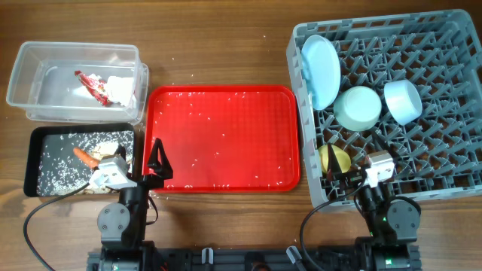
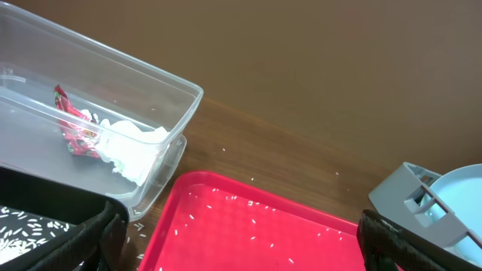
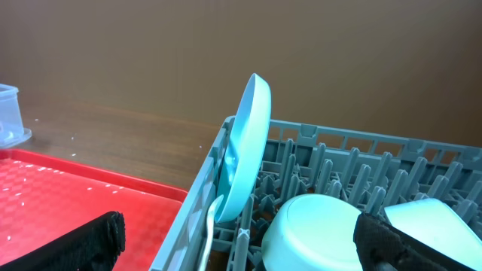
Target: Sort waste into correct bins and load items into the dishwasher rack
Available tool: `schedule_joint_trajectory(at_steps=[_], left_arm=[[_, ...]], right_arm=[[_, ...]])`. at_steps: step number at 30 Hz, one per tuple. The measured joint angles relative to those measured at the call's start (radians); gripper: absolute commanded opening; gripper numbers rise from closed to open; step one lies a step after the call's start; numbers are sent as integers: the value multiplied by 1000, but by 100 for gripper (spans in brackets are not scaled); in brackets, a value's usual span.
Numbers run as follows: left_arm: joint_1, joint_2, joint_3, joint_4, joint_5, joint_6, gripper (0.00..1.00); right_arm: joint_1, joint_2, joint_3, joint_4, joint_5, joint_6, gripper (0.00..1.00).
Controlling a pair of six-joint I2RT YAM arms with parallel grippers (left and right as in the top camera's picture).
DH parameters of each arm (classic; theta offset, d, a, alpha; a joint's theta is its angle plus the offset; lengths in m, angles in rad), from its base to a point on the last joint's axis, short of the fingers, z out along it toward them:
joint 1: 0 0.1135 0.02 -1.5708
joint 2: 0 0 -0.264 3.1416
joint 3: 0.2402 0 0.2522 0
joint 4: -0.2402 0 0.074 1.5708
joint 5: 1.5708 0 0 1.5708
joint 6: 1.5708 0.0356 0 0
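Left gripper (image 2: 241,229): jaws wide apart and holding nothing. It hangs over the near left corner of the red serving tray (image 1: 226,135), which carries scattered rice grains (image 1: 197,161).

Just left of it lies the black tray (image 1: 32,162). It holds the carrot piece (image 1: 84,156) and a spread of rice scraps (image 1: 64,172). Behind the black tray stands the clear tub (image 1: 30,83), containing the red-and-white wrapper (image 1: 92,84) with the white tissue (image 1: 119,89) touching it.

Right gripper (image 3: 239,226): jaws wide apart and holding nothing. It hangs over the near left part of the dishwasher rack (image 1: 452,113), next to the yellow cup (image 1: 334,158), which sits among the pegs.

Further into the rack:
- The light-blue plate (image 1: 322,71) stands on edge against the left wall.
- The white spoon (image 3: 212,222) hangs just below the plate, as seen in the right wrist view.
- The pale-green bowl (image 1: 357,108) sits beside the plate.
- The light-blue bowl (image 1: 403,102) sits tilted, just right of the pale-green bowl.
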Motion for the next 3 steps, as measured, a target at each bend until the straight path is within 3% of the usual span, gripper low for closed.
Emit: schedule_joint_trajectory(at_steps=[3], left_arm=[[0, 0, 0, 0, 0, 0, 100]], right_arm=[[0, 0, 0, 0, 0, 0, 100]])
